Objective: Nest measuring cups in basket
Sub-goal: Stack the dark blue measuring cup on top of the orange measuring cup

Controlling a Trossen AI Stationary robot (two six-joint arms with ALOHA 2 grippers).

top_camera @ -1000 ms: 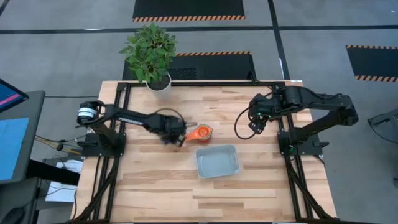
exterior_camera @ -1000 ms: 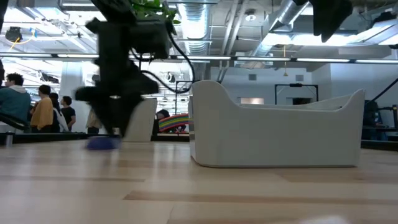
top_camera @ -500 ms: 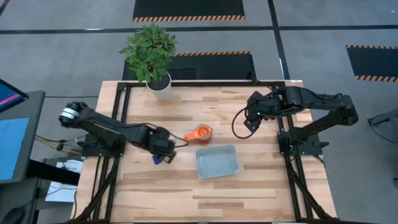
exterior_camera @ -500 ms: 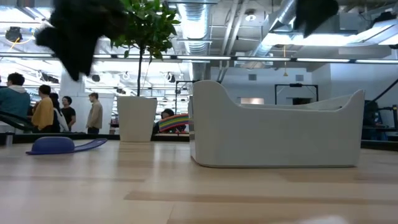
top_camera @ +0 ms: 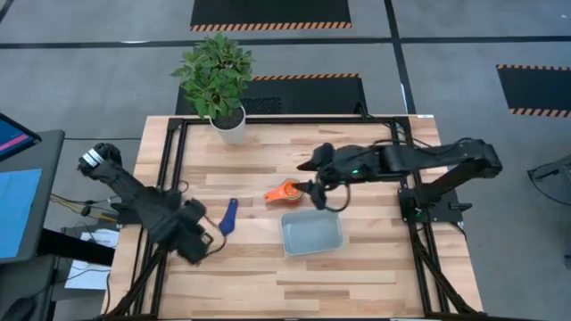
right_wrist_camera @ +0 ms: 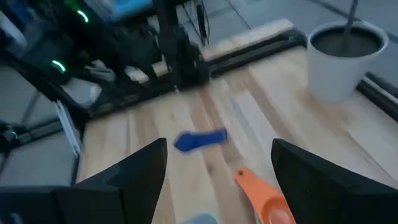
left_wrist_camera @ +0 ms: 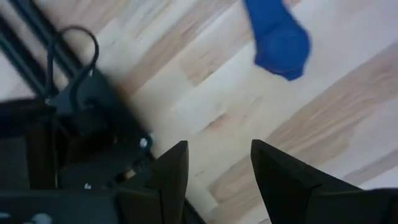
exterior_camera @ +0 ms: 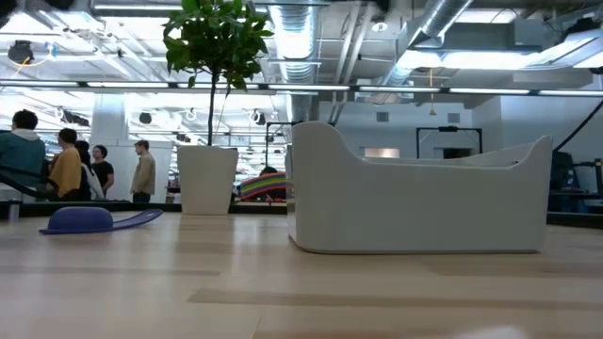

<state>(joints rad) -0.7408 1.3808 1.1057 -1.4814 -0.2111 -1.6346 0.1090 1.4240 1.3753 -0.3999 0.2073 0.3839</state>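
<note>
- The basket (top_camera: 312,233), a shallow pale grey-blue bin with rounded corners, sits near the middle of the wooden table (top_camera: 357,276). From above it looks empty, so no cup is nested in it yet.
- An orange measuring cup (top_camera: 285,191) lies on the table just beyond the basket's far left corner, close to it but outside it. Other colours seem to be stacked inside this cup; I cannot tell how many.
- A dark blue measuring cup (top_camera: 228,216) lies alone, well to the left of the basket. In the low view it rests upside down, bowl on the wood and handle sticking out sideways.
- The right gripper (top_camera: 314,191) hangs just beyond the basket, beside the orange cup. Its fingers are spread wide and hold nothing.
- The left gripper (top_camera: 203,241) is further left of the basket than the blue cup, near the table's left edge. Its fingers are parted with bare wood between them, and it holds nothing.
- A white plant pot (top_camera: 228,119) with a leafy plant stands at the table's far edge, well away from the basket.
- The step in hand looks like the right gripper picking up the orange cup. To do it well, it should come down with one finger on each side of the rim or handle, close firmly, lift level so nothing inside tips out, and clear the basket's wall before lowering.
</note>
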